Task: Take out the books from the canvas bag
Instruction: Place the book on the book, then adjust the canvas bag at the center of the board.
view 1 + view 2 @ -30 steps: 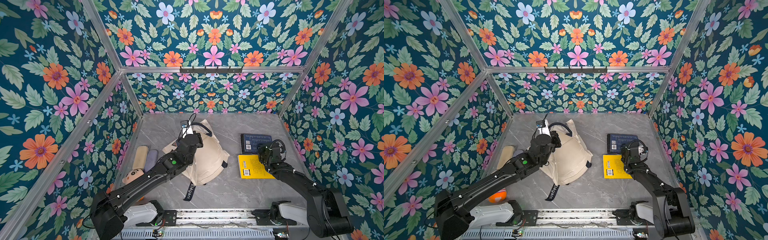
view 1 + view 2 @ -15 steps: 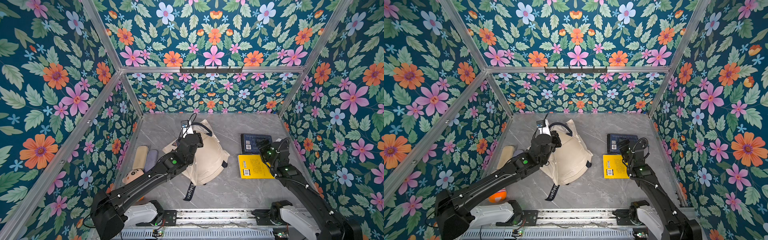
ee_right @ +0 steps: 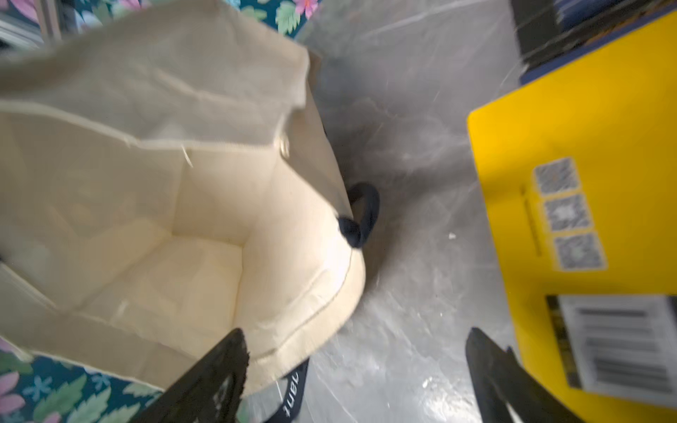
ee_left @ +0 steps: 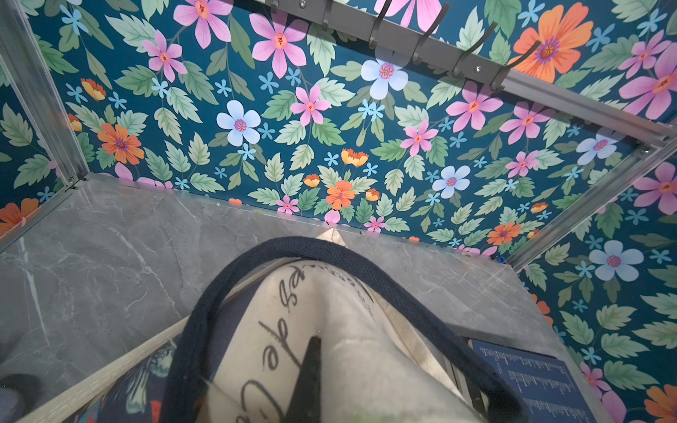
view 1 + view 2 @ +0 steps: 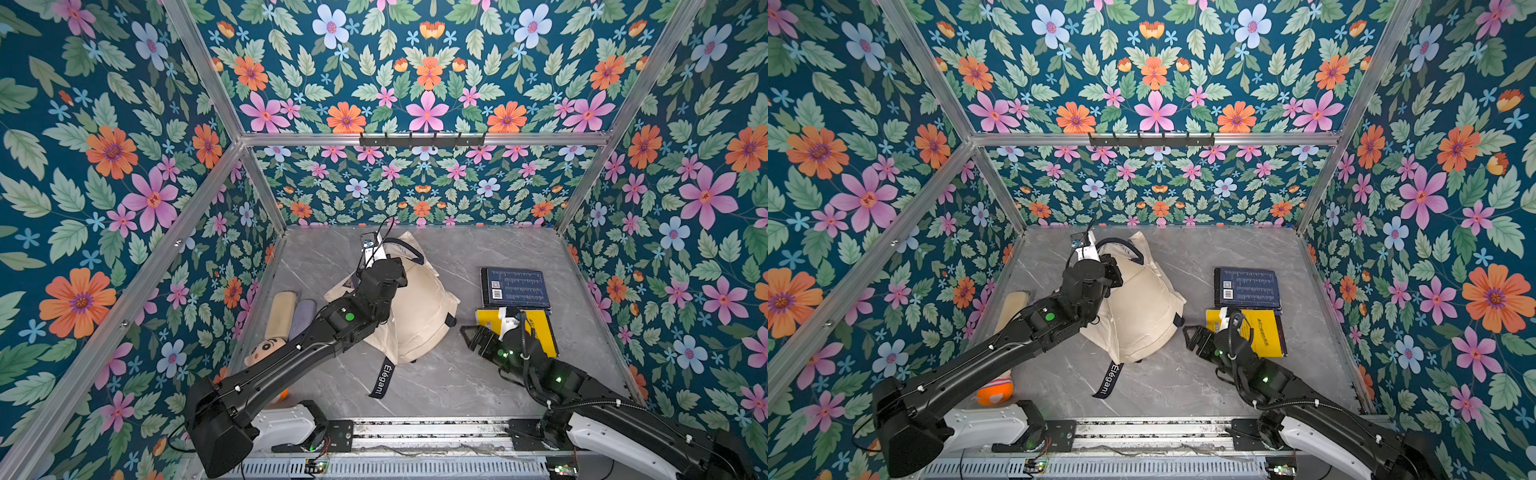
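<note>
While the left claw (image 4: 311,362) pinches the canvas bag (image 5: 419,316), its mouth faces the wide-open right claw (image 3: 355,337); blue book (image 5: 515,286) and, nearer, yellow book (image 5: 542,332) lie flat at right, long axes left-right.

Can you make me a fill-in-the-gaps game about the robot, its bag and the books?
The left gripper is shut on the cream canvas ____.
The right gripper has its jaws ____.
The book beside the right gripper is ____.
The dark blue book lies flat on the ____.
Missing words: bag, open, yellow, table.
</note>
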Robot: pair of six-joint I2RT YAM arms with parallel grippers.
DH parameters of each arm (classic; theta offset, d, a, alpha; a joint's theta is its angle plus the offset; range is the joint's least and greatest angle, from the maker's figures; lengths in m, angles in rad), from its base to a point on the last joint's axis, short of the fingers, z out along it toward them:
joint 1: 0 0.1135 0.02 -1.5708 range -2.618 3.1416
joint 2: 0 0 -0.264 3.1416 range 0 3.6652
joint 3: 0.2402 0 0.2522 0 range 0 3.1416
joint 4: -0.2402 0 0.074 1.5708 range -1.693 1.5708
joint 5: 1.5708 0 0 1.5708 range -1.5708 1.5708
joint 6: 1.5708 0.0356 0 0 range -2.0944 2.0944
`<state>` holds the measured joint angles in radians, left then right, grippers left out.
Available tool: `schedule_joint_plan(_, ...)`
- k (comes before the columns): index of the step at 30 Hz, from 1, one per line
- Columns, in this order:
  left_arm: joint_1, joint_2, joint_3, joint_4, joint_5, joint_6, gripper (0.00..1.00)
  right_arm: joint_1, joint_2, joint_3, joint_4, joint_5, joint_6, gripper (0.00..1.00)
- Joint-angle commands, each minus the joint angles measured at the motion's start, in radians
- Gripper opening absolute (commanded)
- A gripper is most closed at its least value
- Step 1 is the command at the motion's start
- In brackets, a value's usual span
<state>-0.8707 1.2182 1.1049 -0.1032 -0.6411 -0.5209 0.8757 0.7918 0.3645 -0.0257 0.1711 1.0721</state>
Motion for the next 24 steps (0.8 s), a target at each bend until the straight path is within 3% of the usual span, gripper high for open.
schedule_joint_plan(1,0.001,-0.012,0.009,-0.019,-0.022,-0.041,0.00,0.061,0.066,-0.013,0.127,0.068,-0.005,0.91)
schedule_joint_plan(5,0.002,-0.026,0.007,-0.038,-0.021,-0.058,0.00,0.069,0.185,-0.060,0.354,0.029,-0.029,0.89)
schedule_joint_plan(9,0.000,-0.031,0.024,-0.059,-0.012,-0.083,0.00,0.068,0.270,-0.032,0.420,0.026,-0.081,0.89)
schedule_joint_plan(19,0.000,-0.019,0.063,-0.075,0.007,-0.114,0.00,0.068,0.504,0.021,0.554,0.030,-0.054,0.84)
schedule_joint_plan(24,0.001,-0.007,0.082,-0.073,0.032,-0.135,0.00,0.068,0.668,0.038,0.781,0.011,-0.064,0.74)
